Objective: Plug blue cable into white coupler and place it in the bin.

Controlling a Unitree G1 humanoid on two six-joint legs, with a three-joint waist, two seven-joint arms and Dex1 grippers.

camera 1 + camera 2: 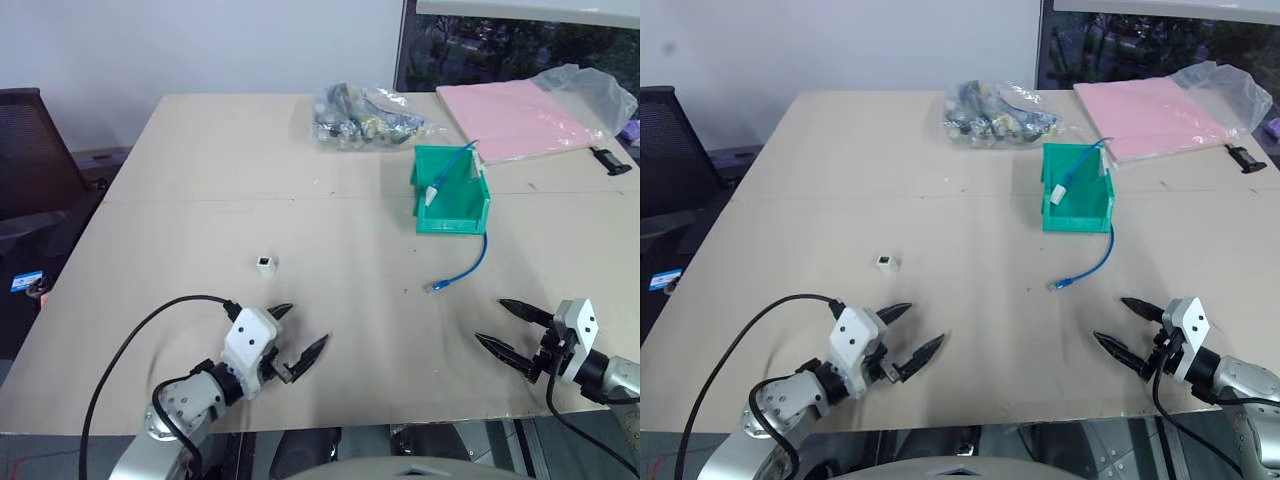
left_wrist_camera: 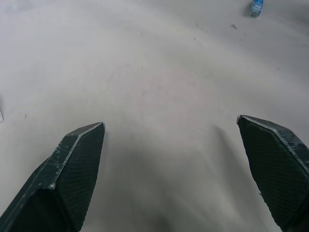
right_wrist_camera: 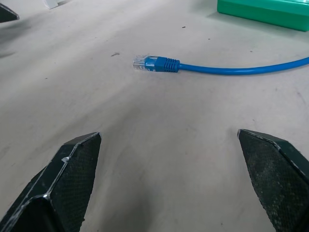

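I see the boxy green plastic bin (image 1: 450, 205) far ahead of my spread, empty right gripper (image 1: 510, 327), the thin blue cable (image 1: 462, 270) curling nearer, the tiny white coupler (image 1: 266, 264) beyond my spread left gripper (image 1: 300, 331).

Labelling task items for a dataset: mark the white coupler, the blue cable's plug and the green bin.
white coupler (image 1: 266, 264): left eye view, on its top face.
blue cable (image 3: 157, 63): right wrist view, on its plug's blue boot.
green bin (image 1: 452, 218): left eye view, on its front wall.
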